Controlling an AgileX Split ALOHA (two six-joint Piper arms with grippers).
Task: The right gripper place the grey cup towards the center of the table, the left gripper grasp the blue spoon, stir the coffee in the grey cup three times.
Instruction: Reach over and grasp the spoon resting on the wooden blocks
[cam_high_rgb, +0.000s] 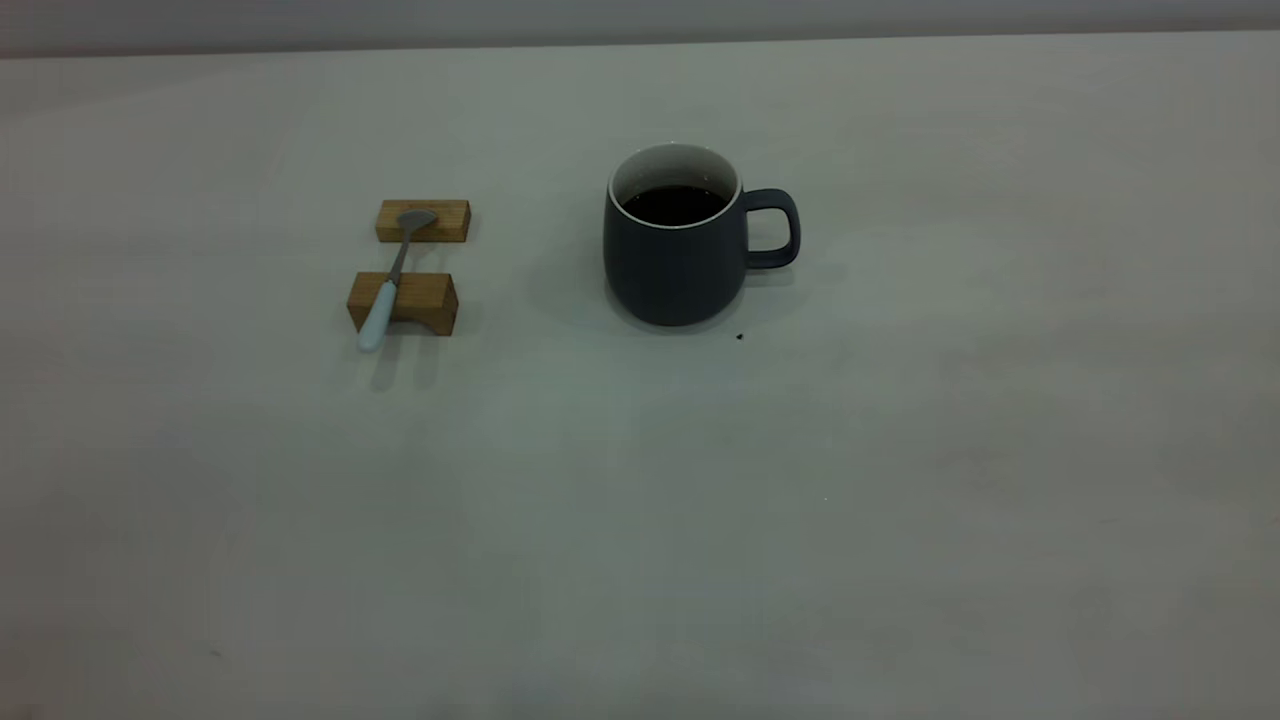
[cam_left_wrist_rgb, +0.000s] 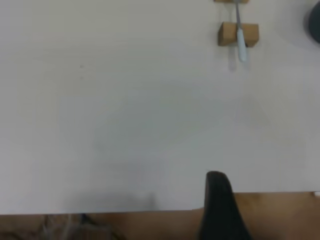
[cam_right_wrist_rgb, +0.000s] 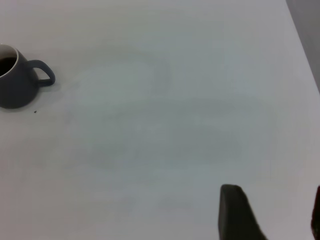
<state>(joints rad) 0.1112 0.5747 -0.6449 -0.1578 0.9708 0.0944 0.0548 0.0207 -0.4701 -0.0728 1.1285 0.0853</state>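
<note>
Grey cup (cam_high_rgb: 676, 262) stood upright near the centre of the table (cam_high_rgb: 900, 500), handle to the right, coffee (cam_high_rgb: 674, 204) inside. Left of it, the blue spoon (cam_high_rgb: 390, 285) lay across two wooden blocks (cam_high_rgb: 403, 302). Neither arm appeared in the exterior view. Of the left gripper (cam_left_wrist_rgb: 220, 210), one finger showed; right gripper (cam_right_wrist_rgb: 272, 215) was cut off; neither grip could be judged.

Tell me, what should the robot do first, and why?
Probably the left gripper should reach toward the blue spoon. The cup already stands near the centre of the table, handle pointing to the right arm's side, and both arms are far from everything. The blue spoon rests across two wooden blocks, waiting.
</note>
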